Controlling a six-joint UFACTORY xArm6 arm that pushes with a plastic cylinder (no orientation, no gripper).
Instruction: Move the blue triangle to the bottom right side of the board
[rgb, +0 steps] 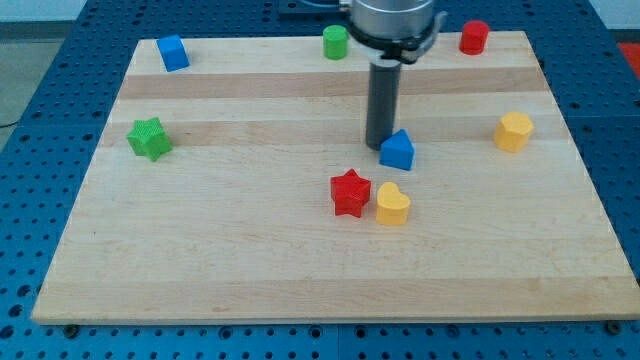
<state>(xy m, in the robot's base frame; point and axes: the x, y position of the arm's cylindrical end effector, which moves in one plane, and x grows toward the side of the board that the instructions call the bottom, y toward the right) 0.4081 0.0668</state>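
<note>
The blue triangle (398, 150) lies a little right of the board's middle. My tip (377, 146) stands right against its left side, slightly above it in the view, at the end of the dark rod coming down from the view's top. A red star (350, 193) and a yellow heart (392, 204) sit side by side just below the blue triangle.
The wooden board (200, 260) also holds a blue cube (173, 52) at the top left, a green cylinder (335, 42) and a red cylinder (474, 37) along the top edge, a green star (149, 138) at the left and a yellow hexagon (514, 131) at the right.
</note>
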